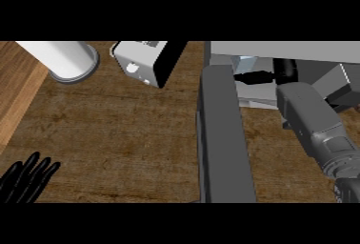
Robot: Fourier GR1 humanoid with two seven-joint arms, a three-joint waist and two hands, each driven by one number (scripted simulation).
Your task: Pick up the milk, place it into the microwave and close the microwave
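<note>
The fingers (247, 76) of the right hand (264, 75) are reached into the open grey microwave (281, 50), but whether anything is grasped cannot be told. The grey right forearm (313, 126) is stretched over the wooden bench (119, 138). The dark microwave door (224, 138) is swung wide open. The milk cannot be made out. The black left hand (28, 178) is rested at the lower left, fingers straight. A white cylinder (67, 59) and a white box (144, 62) are stood behind.
</note>
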